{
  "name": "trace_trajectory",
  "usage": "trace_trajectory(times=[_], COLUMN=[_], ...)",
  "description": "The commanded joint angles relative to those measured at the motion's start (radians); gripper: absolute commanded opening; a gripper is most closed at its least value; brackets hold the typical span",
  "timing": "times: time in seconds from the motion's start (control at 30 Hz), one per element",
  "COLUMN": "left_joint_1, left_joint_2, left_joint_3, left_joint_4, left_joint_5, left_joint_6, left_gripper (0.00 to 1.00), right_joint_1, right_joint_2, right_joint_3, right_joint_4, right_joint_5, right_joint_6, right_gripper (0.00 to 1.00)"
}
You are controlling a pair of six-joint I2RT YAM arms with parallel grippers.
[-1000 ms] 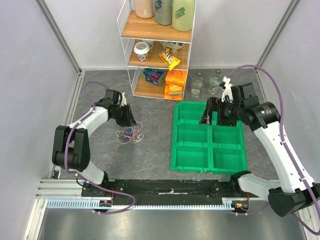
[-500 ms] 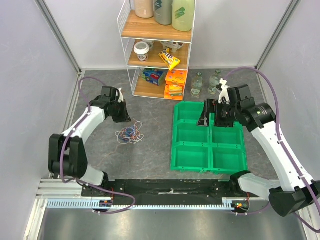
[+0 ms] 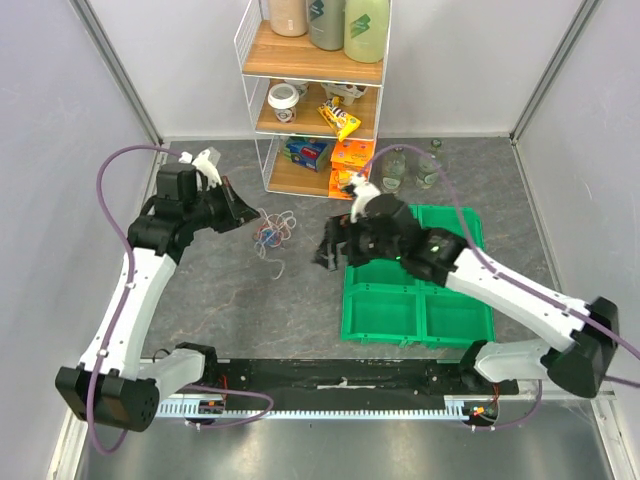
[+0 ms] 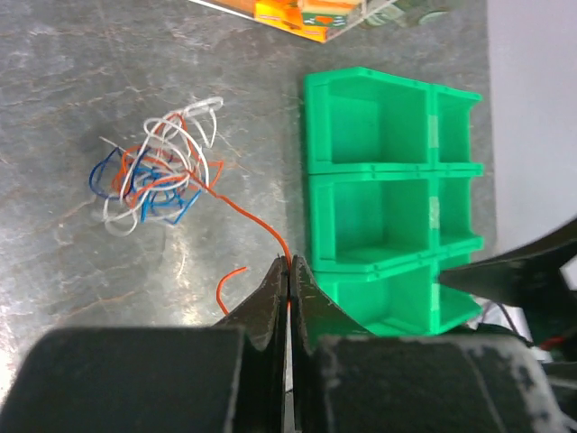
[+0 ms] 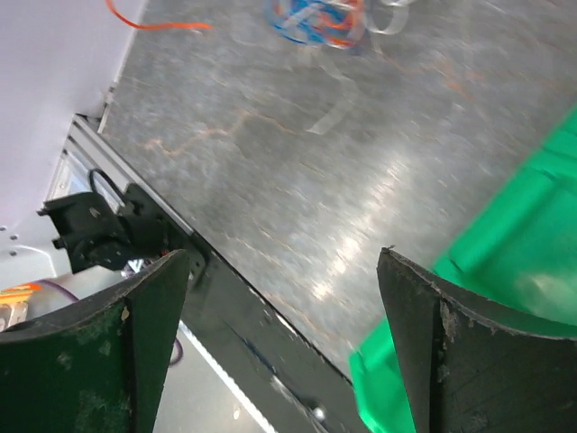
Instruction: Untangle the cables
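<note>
The cables are one tangle (image 3: 272, 230) of thin white, blue and orange wires over the grey table, in front of the shelf. In the left wrist view the tangle (image 4: 158, 171) lies at the upper left, and one orange wire (image 4: 257, 221) runs from it into my left gripper (image 4: 288, 266), which is shut on that wire. From above, the left gripper (image 3: 238, 206) is just left of the tangle. My right gripper (image 3: 328, 255) is open and empty, high over the table right of the tangle. Its wrist view (image 5: 284, 254) shows the tangle (image 5: 315, 18) at the top edge.
A green tray of six bins (image 3: 470, 335) stands at the right, also seen in the left wrist view (image 4: 371, 167). A wire shelf (image 3: 315, 110) with bottles and snack packs stands at the back. Glass bottles (image 3: 395, 170) stand beside it. Walls close in both sides.
My left arm has risen, dragging the tangle toward the shelf by the orange wire. My right arm has swung left, from over the bins to beside the tangle.
</note>
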Motion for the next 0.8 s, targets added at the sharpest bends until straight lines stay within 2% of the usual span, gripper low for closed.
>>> trace_trajectory(times=[0.0,0.1,0.17,0.27,0.33,0.37,0.4,0.43,0.53,0.57,0.63,0.77], left_joint_1=[0.004,0.004,0.004,0.004,0.004,0.004,0.004,0.004,0.004,0.004,0.002,0.004], left_joint_2=[-0.085,-0.133,-0.159,-0.219,-0.256,-0.272,-0.289,-0.308,-0.355,-0.362,-0.375,-0.369], left_joint_3=[0.017,0.003,-0.011,-0.064,-0.103,-0.117,-0.136,-0.146,-0.131,-0.114,-0.071,0.059], left_joint_4=[-0.012,0.008,0.034,0.106,0.150,0.176,0.198,0.221,0.239,0.239,0.233,0.239], left_joint_5=[0.098,0.121,0.153,0.202,0.227,0.244,0.267,0.274,0.276,0.273,0.249,0.210], left_joint_6=[-0.092,-0.123,-0.143,-0.181,-0.212,-0.227,-0.247,-0.259,-0.259,-0.252,-0.247,-0.262], left_gripper=[0.02,0.01,0.02,0.02,0.02,0.02,0.02,0.02,0.02,0.02,0.02,0.02], right_joint_1=[0.169,0.222,0.254,0.254,0.260,0.262,0.266,0.268,0.268,0.268,0.268,0.268], right_joint_2=[0.097,0.208,0.261,0.328,0.396,0.437,0.480,0.514,0.592,0.614,0.647,0.693], right_joint_3=[-0.021,-0.032,-0.061,-0.140,-0.150,-0.142,-0.136,-0.137,-0.116,-0.108,-0.095,-0.079], right_joint_4=[0.393,0.509,0.585,0.730,0.775,0.792,0.809,0.832,0.855,0.861,0.866,0.771], right_joint_5=[0.238,0.272,0.349,0.377,0.427,0.424,0.452,0.479,0.493,0.486,0.475,0.509], right_joint_6=[0.056,0.013,0.005,0.022,0.045,0.038,0.033,0.039,0.085,0.090,0.084,0.090], right_gripper=[0.93,0.87,0.87,0.86,0.80,0.73,0.73,0.68,0.41,0.38,0.22,0.05])
